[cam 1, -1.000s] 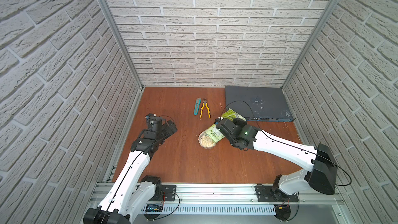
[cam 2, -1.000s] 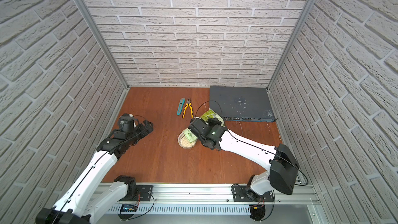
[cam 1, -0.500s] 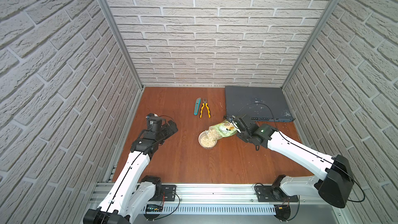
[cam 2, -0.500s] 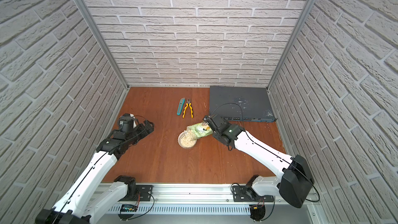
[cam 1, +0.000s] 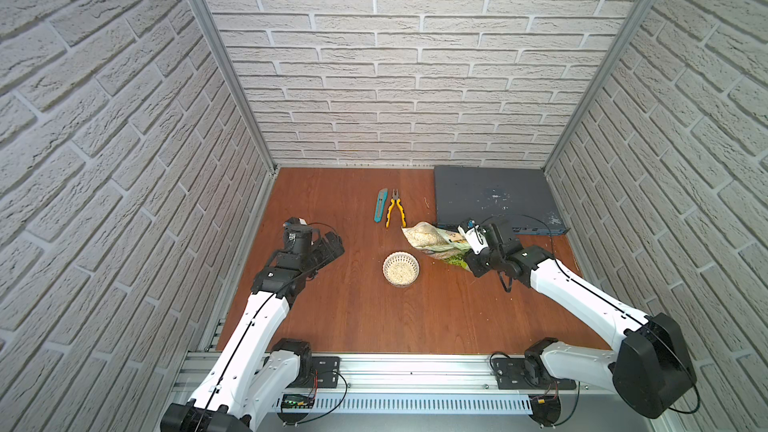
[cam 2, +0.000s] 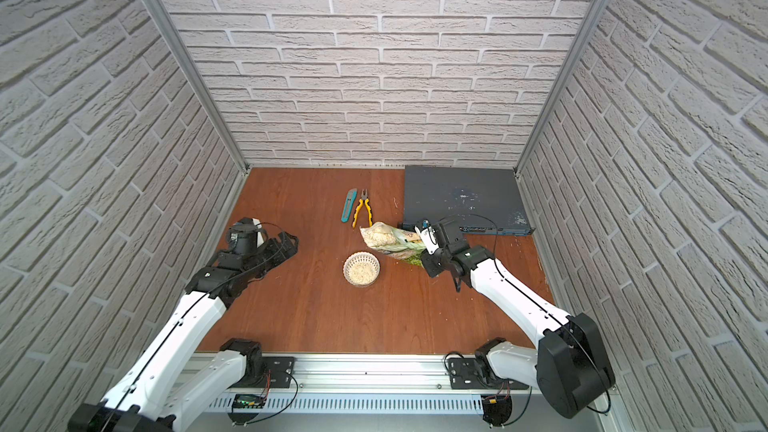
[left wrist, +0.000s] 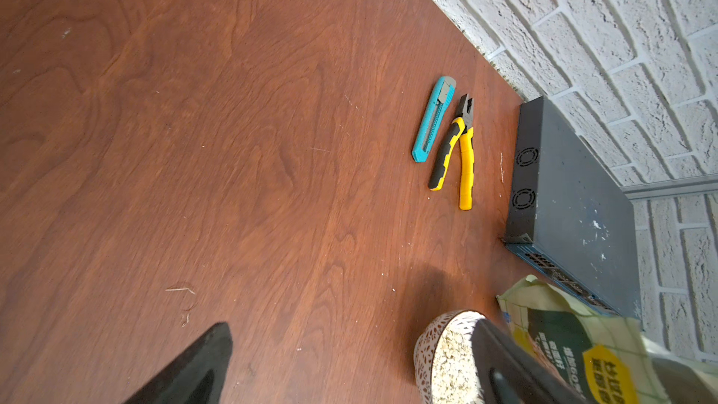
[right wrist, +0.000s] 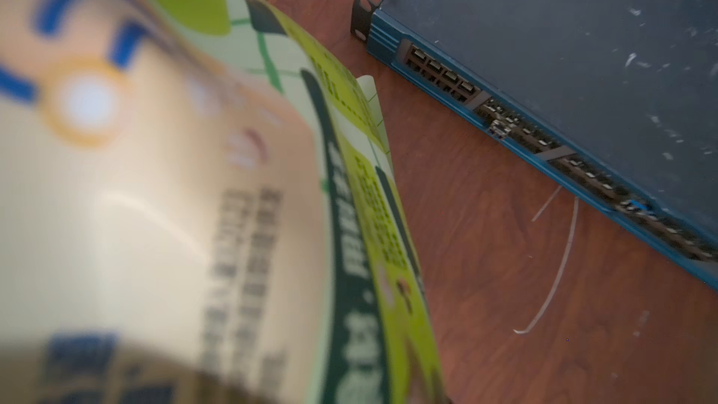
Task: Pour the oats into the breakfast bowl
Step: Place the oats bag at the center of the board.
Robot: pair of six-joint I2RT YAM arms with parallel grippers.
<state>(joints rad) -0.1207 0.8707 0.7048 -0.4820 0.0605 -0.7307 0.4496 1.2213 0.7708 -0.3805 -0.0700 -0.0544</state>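
Observation:
The breakfast bowl [cam 1: 400, 268] [cam 2: 361, 270], small, white and lattice-walled, stands mid-table with pale oats [cam 1: 400, 271] inside. Right of it and behind it, the green pouch [cam 1: 438, 243] [cam 2: 395, 239] hangs tilted above the table. Its open mouth faces left and shows oats [cam 1: 419, 236]. My right gripper [cam 1: 466, 248] [cam 2: 424, 250] is shut on the pouch's lower end. In the right wrist view the blurred pouch [right wrist: 194, 188] hides the fingers. My left gripper [cam 1: 332, 243] [cam 2: 289, 243] stands open and empty left of the bowl. Its wrist view shows the bowl [left wrist: 425, 347] beside one finger [left wrist: 505, 367].
A teal utility knife [cam 1: 380, 205] and yellow-handled pliers [cam 1: 395, 209] lie behind the bowl. A dark grey network switch [cam 1: 494, 199] [right wrist: 582, 71] fills the back right corner, close behind the pouch. Brick walls close three sides.
My right arm has drawn the pouch back to the right, off the bowl, and tipped its mouth up. The bowl now shows whole. The left arm has not moved.

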